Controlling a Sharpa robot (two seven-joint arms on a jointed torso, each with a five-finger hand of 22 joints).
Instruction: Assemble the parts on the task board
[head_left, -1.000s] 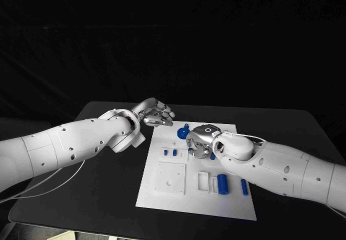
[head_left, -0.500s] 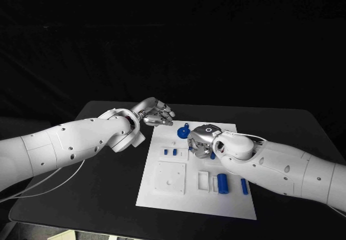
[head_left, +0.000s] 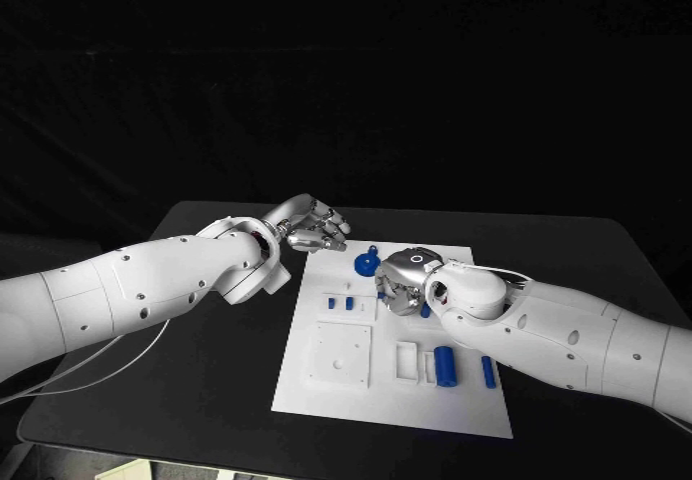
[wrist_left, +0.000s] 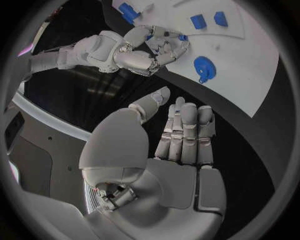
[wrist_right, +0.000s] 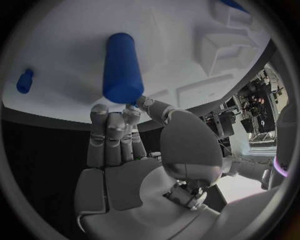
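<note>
The right hand covers part of the board; whatever lies under it is hidden; the small blue parts beside it include two small blocks.

1. Bench: black, matte top with rounded corners, seen from above in the head view; its far edge runs just below the dark backdrop.
2. Backdrop: black and unlit, filling everything above and behind the bench; no wall detail can be made out.
3. Surround: dark floor or cloth at both sides of the bench, too dim to tell which.
4. Light: falls from above onto the bench top, leaving the space around it in darkness.
</note>
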